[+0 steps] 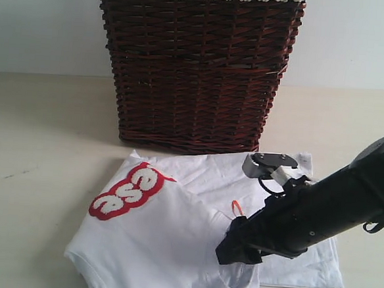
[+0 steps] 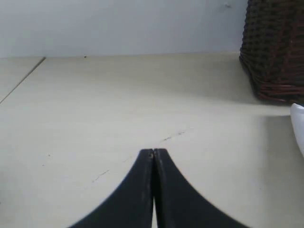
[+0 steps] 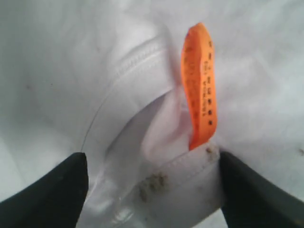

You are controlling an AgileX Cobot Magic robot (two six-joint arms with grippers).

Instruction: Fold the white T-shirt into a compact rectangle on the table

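Over the white T-shirt [image 1: 165, 247], right arm [image 1: 319, 212] slanted down, right jaws wide, empty, astride collar [image 3: 180, 166]; left jaws closed.

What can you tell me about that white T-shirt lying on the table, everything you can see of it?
The white T-shirt looks like soft cotton and lies in overlapping layers on the pale table, just in front of the wicker basket. A red patch with fuzzy white letters sits skewed on its upper layer. At the collar an orange tag loops up, with small dark specks on the seam beside it. The right end effector hangs open over that collar, jaws on either side.
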